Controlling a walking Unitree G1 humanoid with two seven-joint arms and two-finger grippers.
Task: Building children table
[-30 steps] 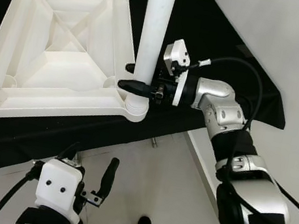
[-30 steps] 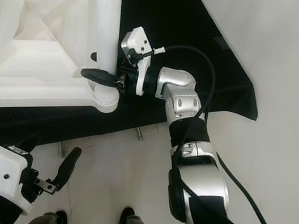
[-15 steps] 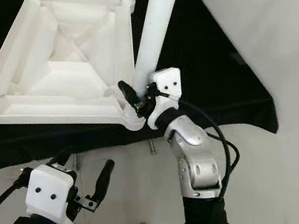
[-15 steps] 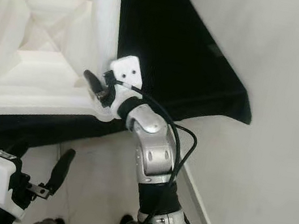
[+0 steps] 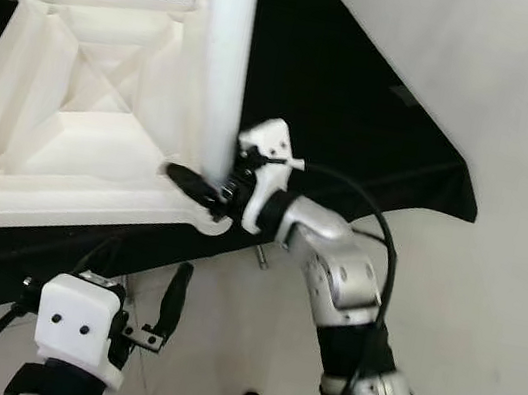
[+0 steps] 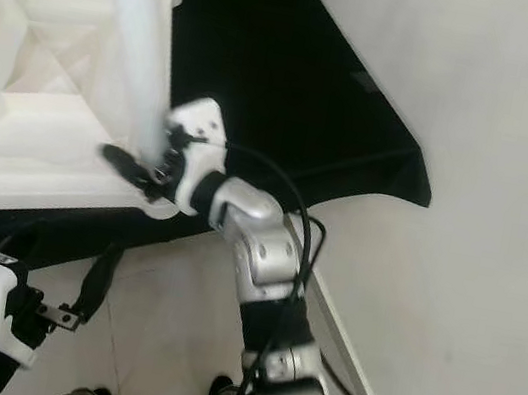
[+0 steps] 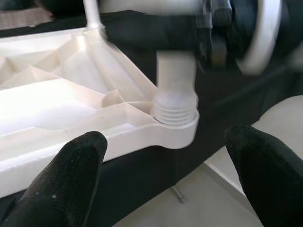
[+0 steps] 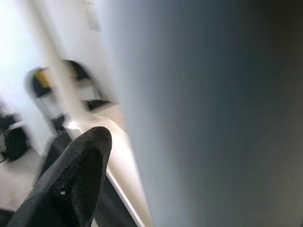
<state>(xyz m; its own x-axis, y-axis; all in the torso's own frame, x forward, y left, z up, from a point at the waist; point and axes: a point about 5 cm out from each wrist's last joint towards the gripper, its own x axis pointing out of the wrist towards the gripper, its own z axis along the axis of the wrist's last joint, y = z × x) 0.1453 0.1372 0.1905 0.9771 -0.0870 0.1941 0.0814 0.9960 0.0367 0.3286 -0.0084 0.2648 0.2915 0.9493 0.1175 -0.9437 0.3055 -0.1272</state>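
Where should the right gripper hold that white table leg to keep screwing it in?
Low on the white table leg, just above its threaded collar, coming from the side. The leg stands upright in the corner socket, so the right gripper can likely straddle its round shaft there.

White plastic table and its white leg, upper left, lie on a plain black cloth. The grippers' fingers are black, the arm silver, the floor pale.

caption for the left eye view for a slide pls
Right gripper is open around a white table leg at the corner socket of the upturned tabletop; left gripper waits below.
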